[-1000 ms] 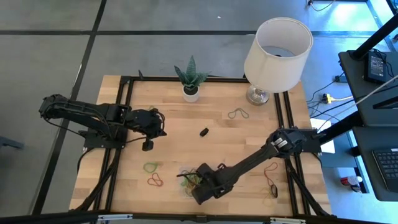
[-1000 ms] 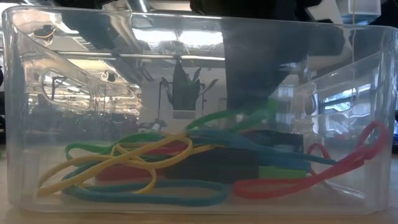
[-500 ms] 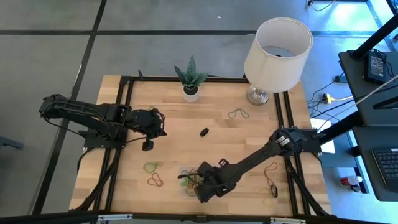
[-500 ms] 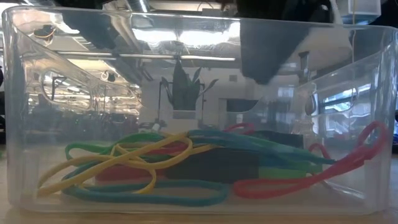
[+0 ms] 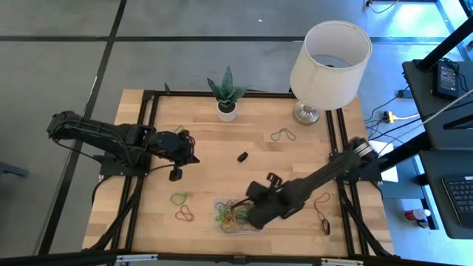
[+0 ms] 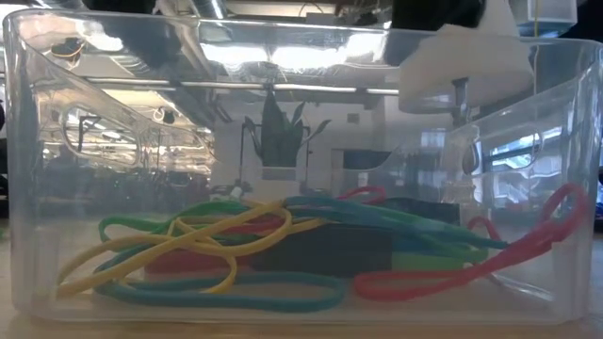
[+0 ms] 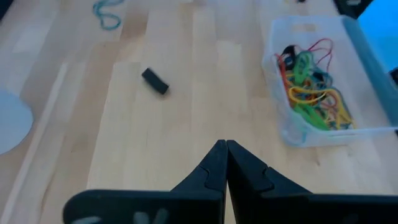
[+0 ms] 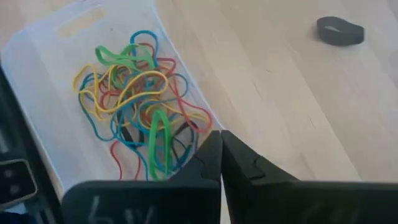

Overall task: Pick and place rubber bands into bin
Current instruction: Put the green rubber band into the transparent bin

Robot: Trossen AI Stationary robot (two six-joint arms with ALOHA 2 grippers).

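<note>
Thin coloured elastic: the rubber bands (image 8: 134, 102) already collected lie in a loose tangle of yellow, green, red and blue loops on the floor of the bin (image 5: 222, 225), a clear shallow plastic tray near the front edge of the wooden table (image 5: 214, 148). More bands are on the bare wood: a green loop (image 5: 179, 198) and a red one (image 5: 184, 215) just left of the bin, a grey-green one (image 5: 282, 135) near the lamp (image 5: 329, 55), and a red (image 5: 321, 199) and a dark one (image 5: 324, 222) toward the right front. Right gripper (image 5: 253, 216) sits at the bin's right edge, fingers pressed together, nothing between them. Left gripper (image 5: 191, 148) waits well back on the left side, also pinched closed and empty. Judgement on handling: bands are nearly weightless, floppy, with no stiffness; they lie flat, so a pinch must come down close to the wood and catch a single strand, best where the loop bows clear of the surface. Rubber grips well but may cling to a finger on release or spring aside if stretched. The small black loop (image 5: 242, 157) mid-table is a band too, a wide one.
</note>
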